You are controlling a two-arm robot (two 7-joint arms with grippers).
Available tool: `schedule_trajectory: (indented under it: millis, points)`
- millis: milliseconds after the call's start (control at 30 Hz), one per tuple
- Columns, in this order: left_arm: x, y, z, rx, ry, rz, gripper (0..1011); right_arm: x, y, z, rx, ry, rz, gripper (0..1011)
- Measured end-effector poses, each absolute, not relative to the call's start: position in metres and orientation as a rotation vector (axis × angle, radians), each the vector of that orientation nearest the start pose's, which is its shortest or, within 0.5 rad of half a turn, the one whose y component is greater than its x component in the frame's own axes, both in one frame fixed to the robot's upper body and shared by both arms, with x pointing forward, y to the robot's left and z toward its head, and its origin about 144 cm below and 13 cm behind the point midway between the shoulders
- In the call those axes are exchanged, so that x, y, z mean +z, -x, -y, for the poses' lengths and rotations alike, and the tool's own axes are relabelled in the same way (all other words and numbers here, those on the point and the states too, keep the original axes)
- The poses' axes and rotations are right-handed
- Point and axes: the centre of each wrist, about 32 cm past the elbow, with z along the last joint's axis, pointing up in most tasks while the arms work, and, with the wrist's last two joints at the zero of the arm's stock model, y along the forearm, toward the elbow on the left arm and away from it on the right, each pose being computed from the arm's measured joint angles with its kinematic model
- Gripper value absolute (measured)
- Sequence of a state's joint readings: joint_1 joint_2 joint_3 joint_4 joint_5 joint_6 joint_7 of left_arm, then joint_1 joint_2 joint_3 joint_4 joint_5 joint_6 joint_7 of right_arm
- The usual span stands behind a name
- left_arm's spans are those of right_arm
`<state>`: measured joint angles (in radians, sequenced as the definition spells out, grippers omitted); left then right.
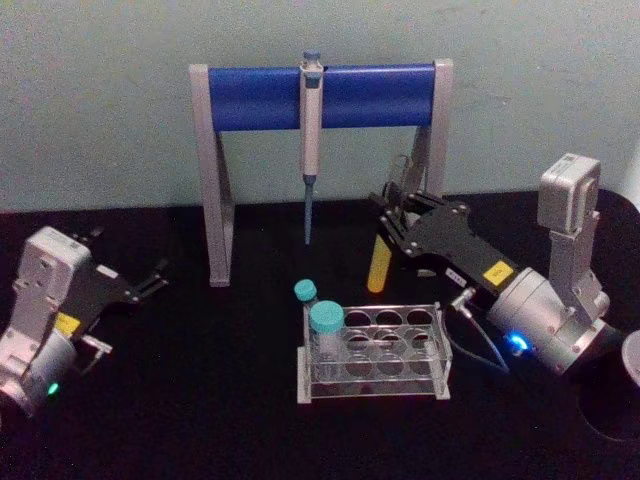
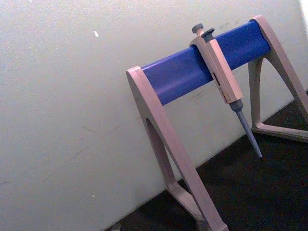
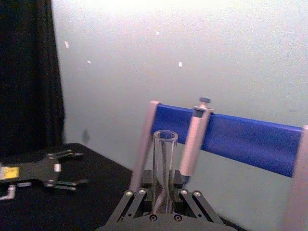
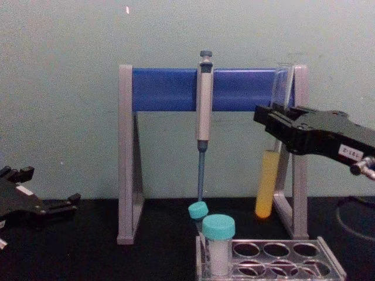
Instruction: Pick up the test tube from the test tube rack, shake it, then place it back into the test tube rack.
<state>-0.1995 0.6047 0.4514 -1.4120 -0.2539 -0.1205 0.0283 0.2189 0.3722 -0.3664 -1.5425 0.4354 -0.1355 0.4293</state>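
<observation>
A: Right gripper [image 1: 392, 218]?
B: Up off the table, behind the test tube rack [image 1: 372, 392] and before the right leg of the pipette stand [image 1: 320, 97]. Fingers pinching the test tube [image 1: 378, 268] on its clear upper part.

A: And the test tube itself?
B: Out of the rack, hanging near upright in that grip. Yellow-orange liquid in the lower part, open mouth above the fingers.

A: In the rack?
B: Two teal-capped vials [image 1: 326, 318] at its left end.

A: Left gripper [image 1: 155, 280]?
B: Low at the left, well apart from the rack. Fingers spread, holding nothing.

A: Pipette [image 1: 311, 150]?
B: Hung on the blue bar, tip down.
</observation>
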Motion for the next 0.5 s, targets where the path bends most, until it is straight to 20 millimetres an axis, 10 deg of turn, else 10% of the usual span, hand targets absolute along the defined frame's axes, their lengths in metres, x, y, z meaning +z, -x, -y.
schedule_trajectory:
  millis: [500]
  points:
    - [1.1398,-0.4886,-0.3097,1.248,-0.304,0.285,1010,1.1871,-0.5002,0.2375,-0.871,-0.119,0.149,232]
